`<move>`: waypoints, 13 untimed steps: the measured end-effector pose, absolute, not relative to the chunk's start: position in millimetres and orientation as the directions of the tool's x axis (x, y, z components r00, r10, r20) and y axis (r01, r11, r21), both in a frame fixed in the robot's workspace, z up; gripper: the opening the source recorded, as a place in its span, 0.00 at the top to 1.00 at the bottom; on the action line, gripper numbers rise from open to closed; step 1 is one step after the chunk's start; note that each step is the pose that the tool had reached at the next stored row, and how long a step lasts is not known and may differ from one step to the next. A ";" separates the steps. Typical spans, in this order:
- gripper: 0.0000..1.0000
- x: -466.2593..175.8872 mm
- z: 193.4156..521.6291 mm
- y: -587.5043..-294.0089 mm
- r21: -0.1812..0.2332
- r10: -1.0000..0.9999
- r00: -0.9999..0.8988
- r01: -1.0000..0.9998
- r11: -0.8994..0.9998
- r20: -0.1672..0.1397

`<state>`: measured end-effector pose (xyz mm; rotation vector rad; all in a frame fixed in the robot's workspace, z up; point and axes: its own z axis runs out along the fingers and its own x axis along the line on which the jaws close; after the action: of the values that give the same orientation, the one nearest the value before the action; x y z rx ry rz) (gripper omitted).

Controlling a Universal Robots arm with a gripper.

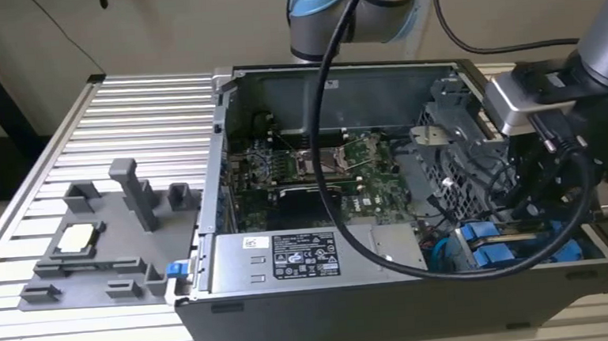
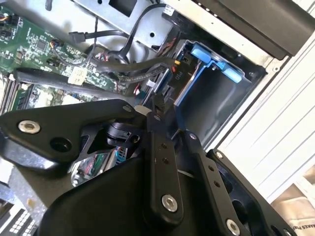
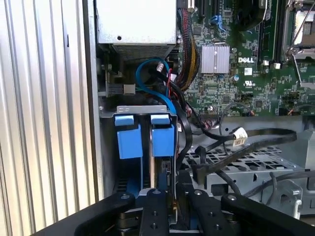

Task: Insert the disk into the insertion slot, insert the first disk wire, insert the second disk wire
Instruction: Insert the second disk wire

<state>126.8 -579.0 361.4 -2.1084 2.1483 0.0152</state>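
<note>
The disk (image 3: 162, 140) stands on edge in the insertion slot (image 3: 142, 109), at the computer case's (image 1: 292, 318) front corner. The fingers (image 3: 167, 187) are nearly closed on it, gripping its top edge.

Green motherboard (image 1: 315, 174), silver power supply (image 1: 309, 257), grey fixture tray (image 1: 97, 246), ribbed aluminium table (image 1: 142, 109)

Even, soft indoor light, moderately bright. The open grey metal computer case (image 1: 391, 213) is shadowed inside. In the second wrist view, the black jointed claw (image 2: 160, 110) looms dark and slightly blurred. Beside the case, the ribbed aluminium bench (image 3: 44, 123) shows pale glare.
</note>
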 end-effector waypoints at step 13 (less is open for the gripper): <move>0.76 106.3 376.4 -568.3 -0.090 -0.995 -0.008 -0.996 0.018 -0.103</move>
<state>106.3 -568.3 376.4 -2.1109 2.1386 0.0127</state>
